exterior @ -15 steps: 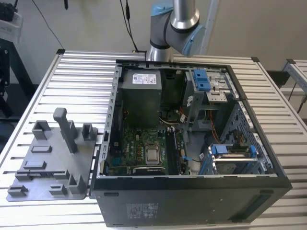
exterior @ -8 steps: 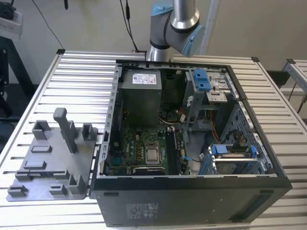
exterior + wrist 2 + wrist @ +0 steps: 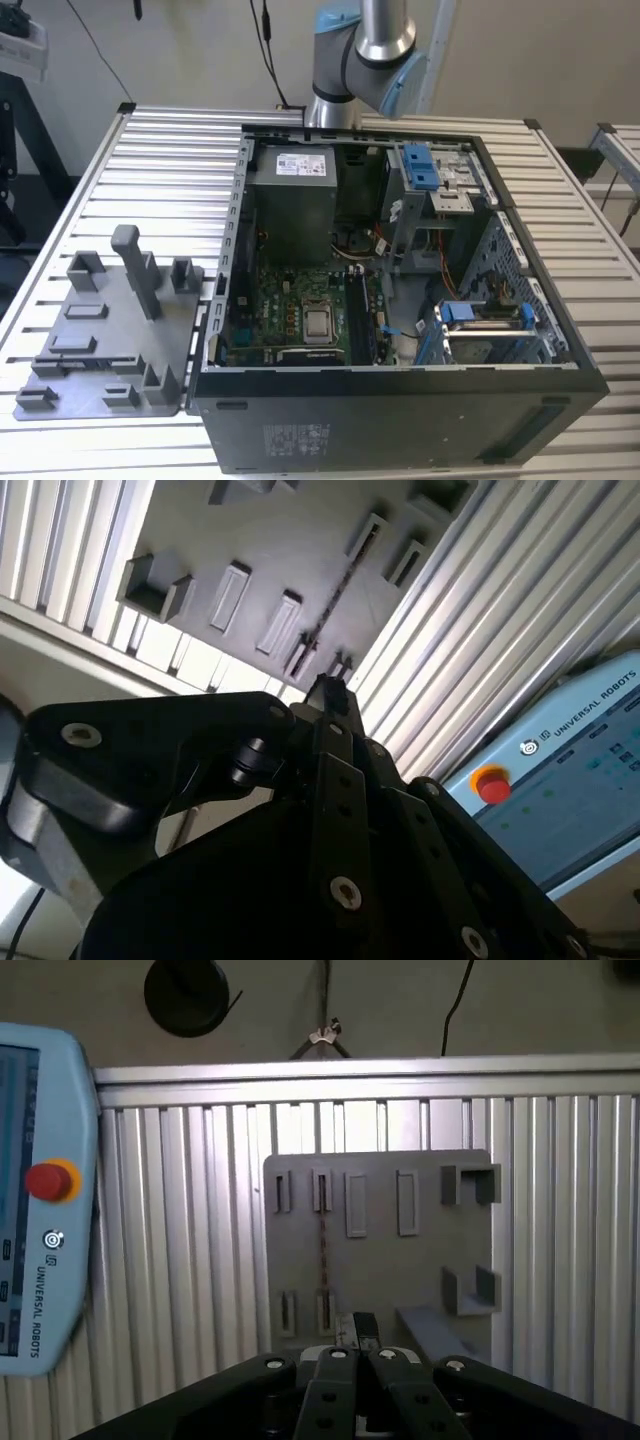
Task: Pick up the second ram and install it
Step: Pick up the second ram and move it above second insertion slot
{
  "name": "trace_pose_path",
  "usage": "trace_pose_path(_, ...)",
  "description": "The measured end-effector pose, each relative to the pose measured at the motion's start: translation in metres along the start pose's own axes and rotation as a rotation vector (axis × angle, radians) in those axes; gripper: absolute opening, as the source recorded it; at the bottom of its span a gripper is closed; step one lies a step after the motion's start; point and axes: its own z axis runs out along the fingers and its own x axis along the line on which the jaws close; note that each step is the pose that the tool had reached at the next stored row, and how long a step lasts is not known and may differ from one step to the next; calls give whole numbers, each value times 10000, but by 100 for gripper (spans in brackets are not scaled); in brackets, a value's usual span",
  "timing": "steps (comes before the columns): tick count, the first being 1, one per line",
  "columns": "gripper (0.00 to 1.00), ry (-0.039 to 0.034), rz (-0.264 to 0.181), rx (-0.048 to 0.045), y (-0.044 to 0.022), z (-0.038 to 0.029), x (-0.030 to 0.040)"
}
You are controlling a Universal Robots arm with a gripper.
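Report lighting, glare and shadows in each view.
Exterior view: the table slats gleam, the case interior lies in shadow. First wrist view: even light on the grey tray, the second ram a thin line. Second wrist view: the hand is a dark mass against glaring slats.

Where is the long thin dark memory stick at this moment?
In the first wrist view the long thin dark memory stick stands on edge in the grey plastic fixture tray, between two slotted holders.

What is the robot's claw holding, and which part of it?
Nothing that I can see. The gripper hangs above the grey tray, apart from it, and the second ram stands on edge in the tray's slots, untouched.
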Motion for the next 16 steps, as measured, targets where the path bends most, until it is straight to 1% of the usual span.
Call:
trace_pose_path(5,11,1,-156,-4,0,1,0)
trace_pose_path(16,11,0,-161,-4,0,1,0)
